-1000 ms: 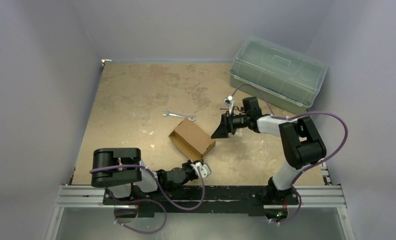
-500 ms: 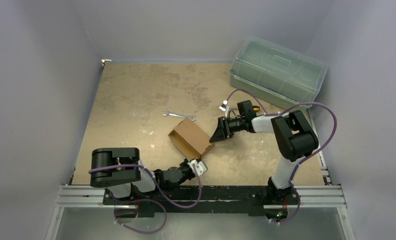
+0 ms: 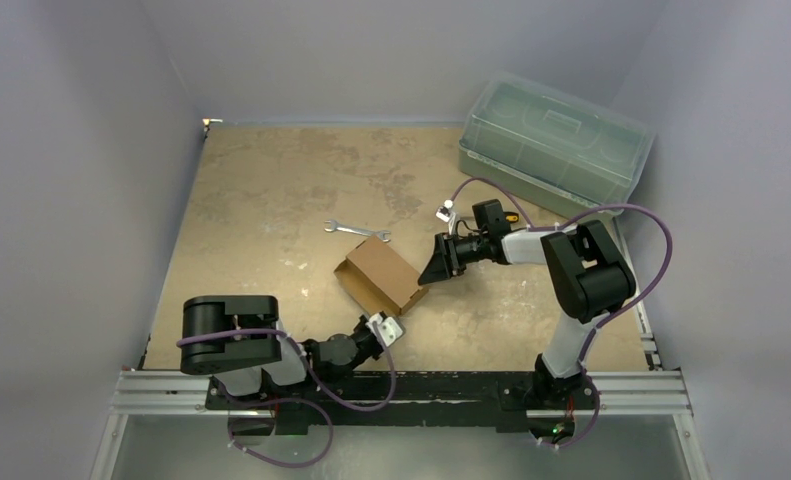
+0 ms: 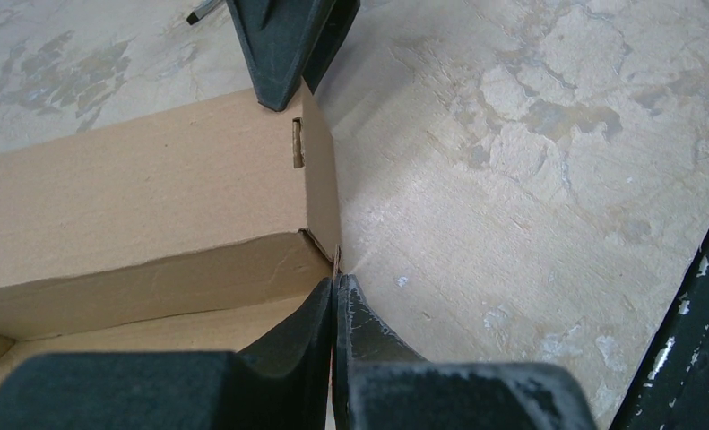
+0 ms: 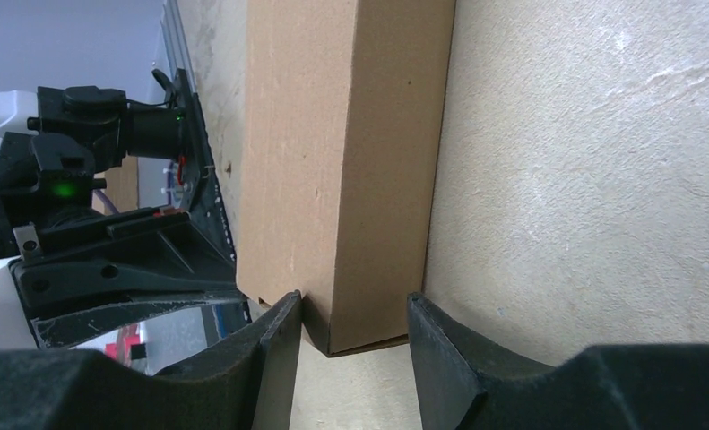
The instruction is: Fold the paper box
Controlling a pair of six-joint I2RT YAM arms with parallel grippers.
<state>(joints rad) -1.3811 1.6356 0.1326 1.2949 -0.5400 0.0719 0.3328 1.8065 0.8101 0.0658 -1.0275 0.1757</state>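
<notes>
The brown paper box (image 3: 379, 273) lies at the table's middle, its near end open. In the left wrist view the box (image 4: 144, 193) fills the left half. My left gripper (image 3: 398, 311) is at the box's near right corner, and its jaws (image 4: 335, 285) are pressed together on a thin cardboard edge of that corner. My right gripper (image 3: 434, 267) is closed on the box's far right corner. In the right wrist view its fingers (image 5: 355, 309) straddle the corner of the box (image 5: 350, 161), both fingers (image 5: 279, 340) touching the cardboard.
A small metal wrench (image 3: 356, 230) lies just behind the box. A large translucent green lidded bin (image 3: 556, 145) stands at the back right. Grey walls close the table on three sides. The black rail (image 3: 451, 385) runs along the near edge.
The box and my left gripper have barely shifted. My right gripper has closed on the box's far corner and its arm has folded lower.
</notes>
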